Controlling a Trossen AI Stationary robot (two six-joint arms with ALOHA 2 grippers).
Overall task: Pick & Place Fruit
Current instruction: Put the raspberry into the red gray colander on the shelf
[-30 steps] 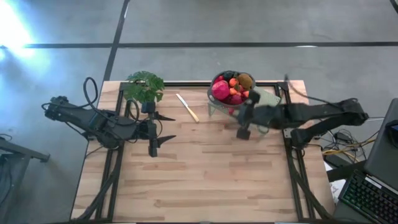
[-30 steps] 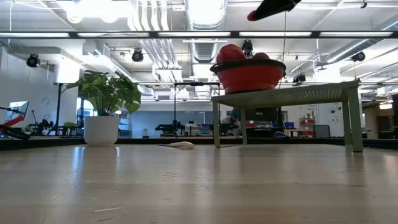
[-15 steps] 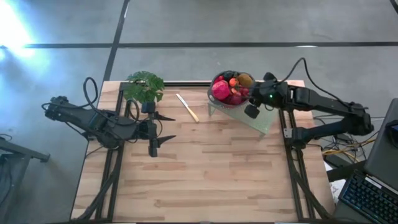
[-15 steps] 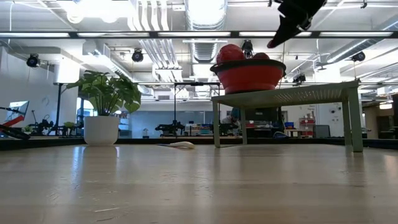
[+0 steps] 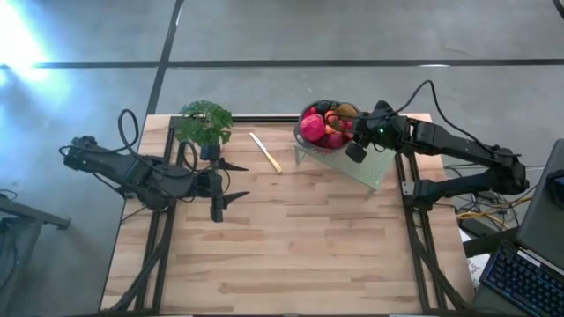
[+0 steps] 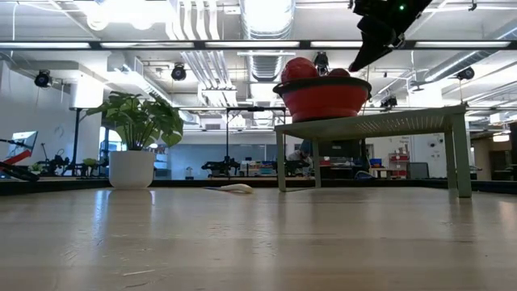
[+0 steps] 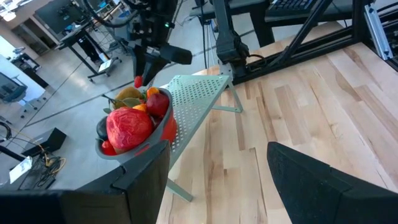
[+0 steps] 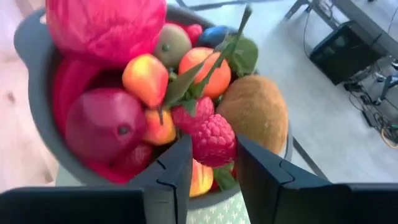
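The right pincer point(image 8: 211, 158) hangs over the fruit point(image 8: 155, 93) heaped in the raised bowl point(image 5: 304, 141), fingers narrowly parted about a raspberry point(image 8: 213, 142), already gripping it, while the left pincer point(image 5: 231, 180) waits half-open and empty above the bench point(image 5: 291, 246).

Red raspberry point(image 8: 213, 141), orange tangerine point(image 8: 205, 70), brown kiwi point(image 8: 253, 114).

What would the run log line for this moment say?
right gripper: over dark fruit bowl, around red raspberry | left gripper: open, waiting by potted plant

Overhead, table-level, wrist views; bowl point(image 5: 328, 128) seemingly shared.
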